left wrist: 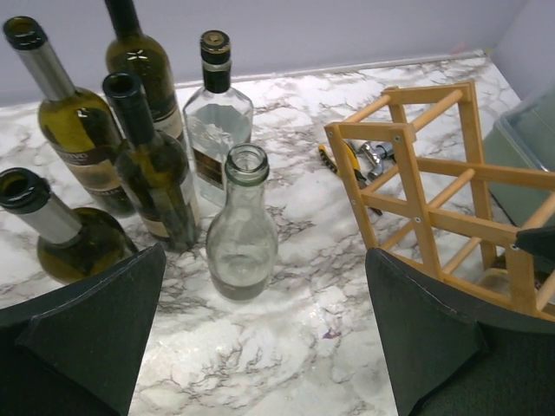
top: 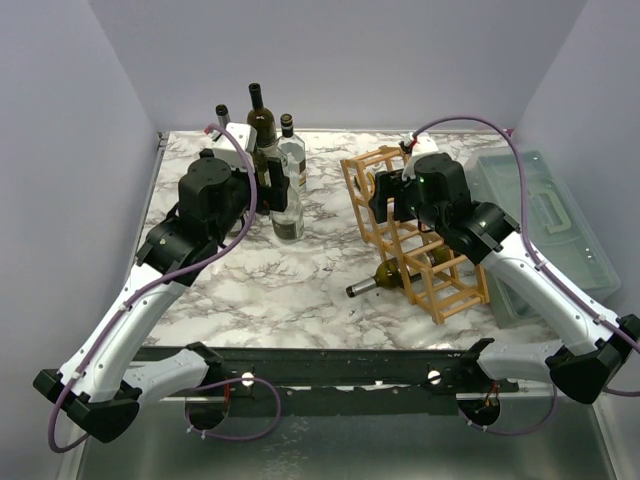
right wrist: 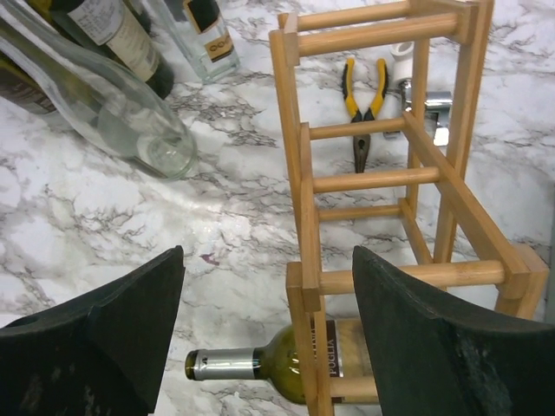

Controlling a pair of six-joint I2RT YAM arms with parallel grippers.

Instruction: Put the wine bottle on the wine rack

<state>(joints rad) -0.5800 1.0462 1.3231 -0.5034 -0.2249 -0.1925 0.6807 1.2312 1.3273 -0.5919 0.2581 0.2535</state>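
We see the wine bottle [right wrist: 260, 362] lying in a low cell of the wine rack [right wrist: 301, 199], neck poking out. The right gripper [right wrist: 269, 277] hangs above it, jaws apart and empty. The left gripper [left wrist: 264, 260] gapes wide by the spare bottles [left wrist: 241, 230] (not involved). Our worry: a finger snags a stick on lifting off, tugs the light rack, and the bottle rolls out.

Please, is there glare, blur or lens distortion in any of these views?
Top view: even light, soft shadows, all sharp. Left wrist: a pale sheen on the marble table; the near fingers are dark and soft. Right wrist: a bright patch on the table, and the clear bottle looks stretched and leaning at the edge.
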